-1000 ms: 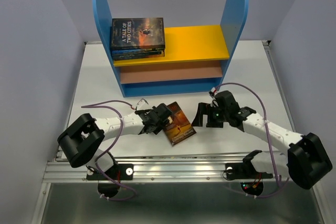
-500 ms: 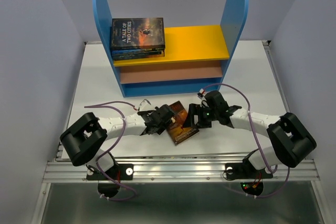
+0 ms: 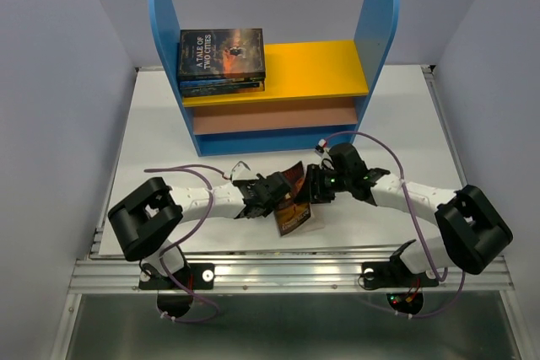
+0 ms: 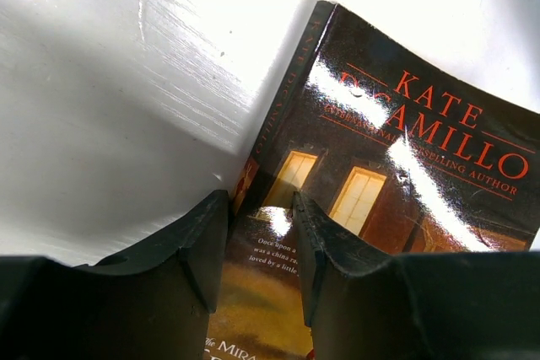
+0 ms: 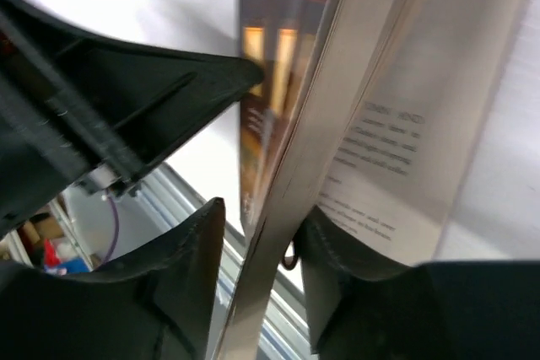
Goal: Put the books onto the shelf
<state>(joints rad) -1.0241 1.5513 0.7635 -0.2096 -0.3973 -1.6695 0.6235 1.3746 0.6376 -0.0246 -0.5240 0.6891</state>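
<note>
**Top view.** Left gripper (image 3: 283, 194): jaws are standing narrow and gripping the left edge of the book (image 3: 293, 215). Right gripper (image 3: 310, 187): it is pressing in against the book's right side; jaw width is not readable here. The book is standing tilted between the two grippers, its lower corner pointing at the table (image 3: 169, 132). The shelf (image 3: 325, 69) is standing well beyond both grippers, and a stack (image 3: 221, 61) of books is lying on the left of its top board.

**Left wrist.** Left gripper (image 4: 260, 200): jaws are sitting part-closed on the book (image 4: 405, 149) at its spine. The left finger (image 4: 190, 246) is lying along the spine, the right one over the dark cover. The rest of the cover is running up and right past the jaws.

**Right wrist.** Right gripper (image 5: 261, 212): jaws are standing about half open and straddling the book's (image 5: 396, 124) page edge. The right finger is touching the pages, while a sliver of gap is showing at the left finger (image 5: 190, 280), so a firm clamp cannot be told. The book is gaping slightly, its cover parting from the pages.
</note>
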